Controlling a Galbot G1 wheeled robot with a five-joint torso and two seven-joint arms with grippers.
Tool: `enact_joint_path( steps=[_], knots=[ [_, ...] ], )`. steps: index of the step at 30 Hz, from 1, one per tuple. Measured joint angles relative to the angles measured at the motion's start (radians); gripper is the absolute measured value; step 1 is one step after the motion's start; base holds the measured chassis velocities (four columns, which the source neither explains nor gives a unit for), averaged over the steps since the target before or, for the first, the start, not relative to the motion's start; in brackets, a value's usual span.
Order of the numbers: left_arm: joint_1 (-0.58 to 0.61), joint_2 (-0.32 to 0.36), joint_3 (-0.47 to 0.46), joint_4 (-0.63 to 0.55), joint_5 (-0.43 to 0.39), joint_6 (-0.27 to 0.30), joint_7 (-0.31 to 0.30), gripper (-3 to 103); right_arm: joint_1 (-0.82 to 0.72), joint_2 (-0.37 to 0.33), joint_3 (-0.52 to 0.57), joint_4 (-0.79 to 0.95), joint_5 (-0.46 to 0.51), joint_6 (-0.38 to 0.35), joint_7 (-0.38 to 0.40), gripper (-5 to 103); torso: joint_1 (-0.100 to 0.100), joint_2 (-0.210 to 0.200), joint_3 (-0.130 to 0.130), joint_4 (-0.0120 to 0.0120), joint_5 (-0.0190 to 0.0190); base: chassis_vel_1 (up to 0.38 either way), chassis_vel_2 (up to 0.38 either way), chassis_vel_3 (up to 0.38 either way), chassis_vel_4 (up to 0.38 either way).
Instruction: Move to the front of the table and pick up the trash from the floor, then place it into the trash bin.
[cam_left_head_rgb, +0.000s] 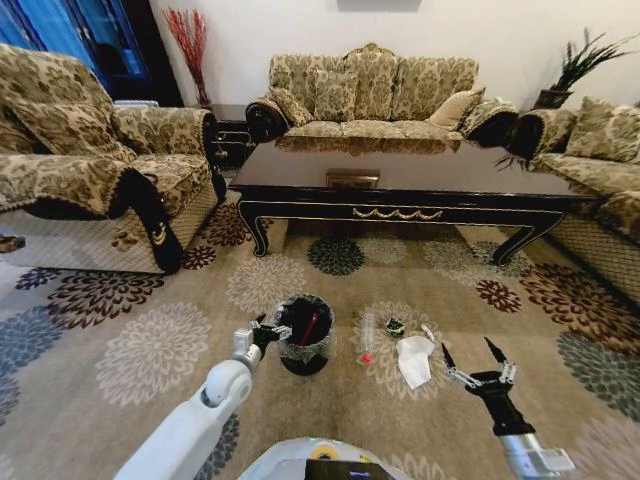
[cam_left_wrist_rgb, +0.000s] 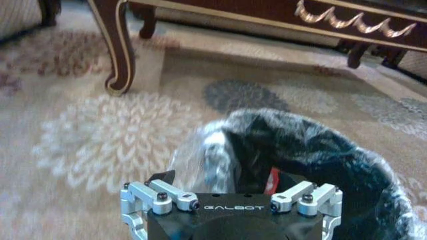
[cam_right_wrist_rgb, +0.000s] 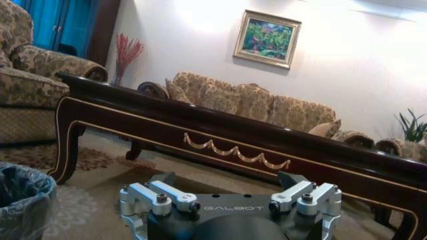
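A large, low, glossy dark wood coffee table (cam_left_head_rgb: 400, 180) with curved legs and a gold scroll ornament stands across a floral carpet (cam_left_head_rgb: 150, 350), ringed by patterned sofas. The trash lies on the carpet in front of it: a small clear bottle with a red cap (cam_left_head_rgb: 367, 337), a tiny dark wrapper (cam_left_head_rgb: 394, 326) just beside it, and a crumpled white sheet (cam_left_head_rgb: 414, 359). To their left stands the small round black trash bin (cam_left_head_rgb: 305, 335), lined with a crinkled grey bag; something red shows inside it.

The left claw (cam_left_head_rgb: 272, 330) sits at the bin's rim; its fingers are spread. The right claw (cam_left_head_rgb: 478, 362) hovers near the white sheet, fingers spread wide, holding nothing.

The step in hand looks like grasping the trash bin. To do it well, the left claw should likely straddle the bin's rim and close on it, while the right claw stays still.

The word "GALBOT" is printed on both wrist housings.
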Motion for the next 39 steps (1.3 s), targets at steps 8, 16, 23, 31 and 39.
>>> enact_joint_path(
  steps=[8, 16, 23, 31, 39],
  knots=[
    [-0.036, -0.008, 0.016, 0.045, -0.052, 0.054, -0.040, 82, -0.004, 0.001, -0.003, 0.017, -0.009, -0.010, 0.007, 100, 0.000, 0.000, 0.000, -0.0003, 0.0001, 0.000, 0.000, 0.000, 0.000],
    [-0.046, -0.008, 0.031, 0.029, -0.049, 0.066, -0.055, 49, -0.004, -0.004, 0.000, 0.013, -0.004, -0.012, 0.009, 100, 0.000, 0.000, 0.000, 0.0001, 0.0001, 0.000, 0.000, 0.000, 0.000],
    [-0.020, 0.002, 0.010, 0.025, -0.025, 0.052, -0.077, 22, 0.012, -0.012, -0.008, -0.012, 0.001, -0.014, 0.011, 100, 0.000, 0.000, 0.000, -0.0001, 0.0000, 0.000, 0.000, 0.000, 0.000],
    [-0.009, 0.002, -0.019, 0.022, -0.032, 0.055, -0.101, 3, 0.020, -0.030, -0.009, -0.028, -0.010, -0.051, 0.035, 100, 0.000, 0.000, 0.000, -0.0002, -0.0006, 0.000, 0.000, 0.000, 0.000],
    [0.028, 0.066, -0.103, -0.076, -0.066, 0.084, -0.122, 3, 0.070, -0.086, -0.047, -0.088, -0.050, -0.168, 0.135, 100, 0.000, 0.000, 0.000, -0.0002, -0.0002, 0.000, 0.000, 0.000, 0.000]
  ],
)
